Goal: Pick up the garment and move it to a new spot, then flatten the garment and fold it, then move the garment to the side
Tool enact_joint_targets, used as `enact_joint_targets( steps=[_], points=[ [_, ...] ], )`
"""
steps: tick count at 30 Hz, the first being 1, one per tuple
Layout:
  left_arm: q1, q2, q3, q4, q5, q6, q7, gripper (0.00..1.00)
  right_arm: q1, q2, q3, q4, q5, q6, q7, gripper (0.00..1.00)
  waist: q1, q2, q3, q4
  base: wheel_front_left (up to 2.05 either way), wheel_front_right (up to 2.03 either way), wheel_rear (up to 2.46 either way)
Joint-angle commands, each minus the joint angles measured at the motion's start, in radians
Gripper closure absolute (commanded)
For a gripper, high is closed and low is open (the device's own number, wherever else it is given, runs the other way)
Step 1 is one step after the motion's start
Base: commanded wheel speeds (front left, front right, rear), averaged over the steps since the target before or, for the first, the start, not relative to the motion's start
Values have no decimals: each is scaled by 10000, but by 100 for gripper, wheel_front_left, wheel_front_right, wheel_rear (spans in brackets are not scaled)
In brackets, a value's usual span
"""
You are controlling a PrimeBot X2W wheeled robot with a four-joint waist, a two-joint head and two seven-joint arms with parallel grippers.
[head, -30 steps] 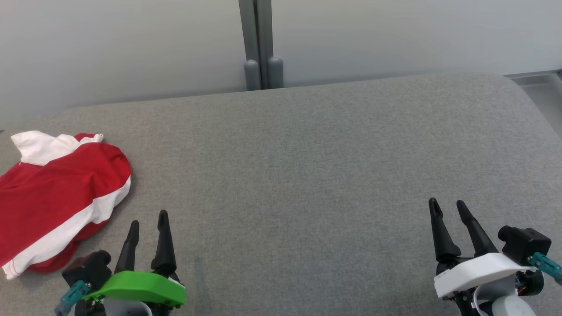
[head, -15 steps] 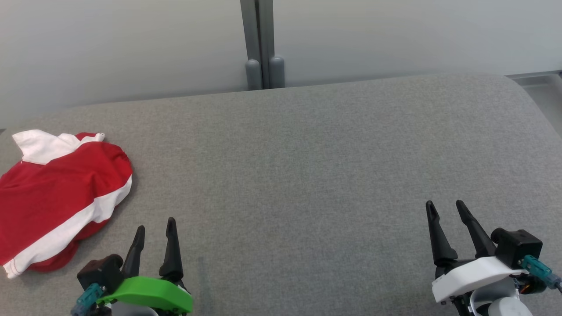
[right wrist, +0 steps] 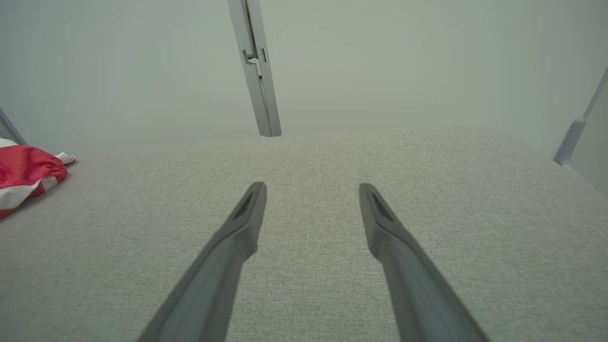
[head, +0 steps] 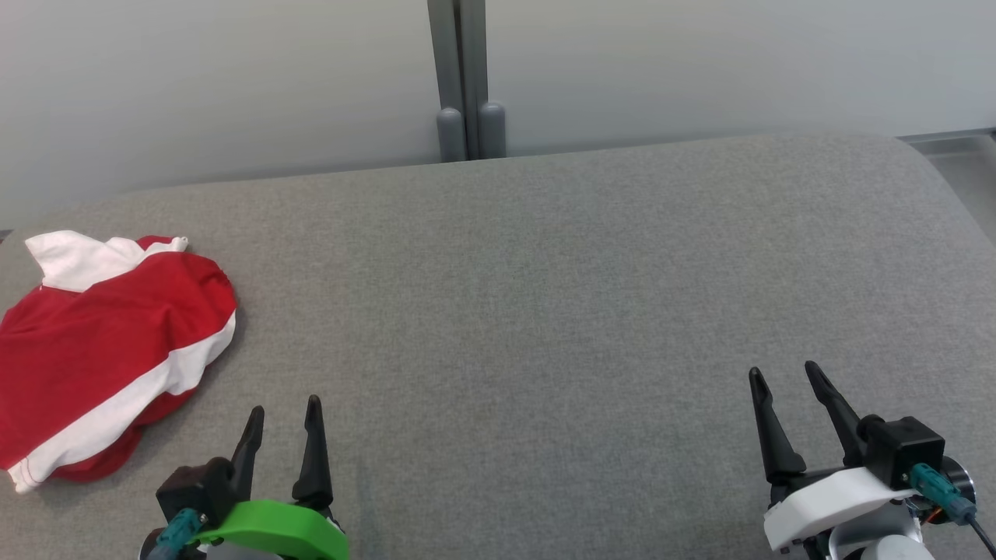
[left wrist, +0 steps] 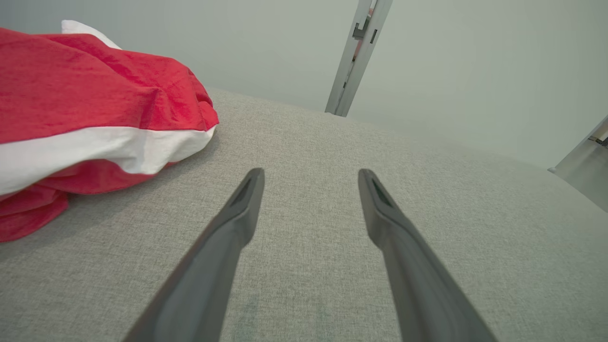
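Left tool [head: 284, 416] and right tool [head: 782, 379] both gape, fingers forward.

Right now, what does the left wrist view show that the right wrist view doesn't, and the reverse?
Left wrist view: the left gripper, fingers apart, with the garment close at its left, red layers bunched around a white band. Right wrist view: the right gripper, fingers apart, with the garment small at the far left edge, well clear of it. Both: the garment lying on the grey cushion, the pale wall and the grey upright post behind.
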Motion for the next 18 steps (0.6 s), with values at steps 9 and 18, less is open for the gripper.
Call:
enact_joint_targets(
  steps=[9,18],
  points=[
    [137,85,-59,182,631,-17,-235,0,124,-65,14,35,-755,4,-237,0,0,0,12,1,0,0,0],
    [129,88,-69,259,1125,-30,-402,0,167,-72,50,18,-1339,2,-408,0,0,0,36,-2,0,0,0]
  ],
)
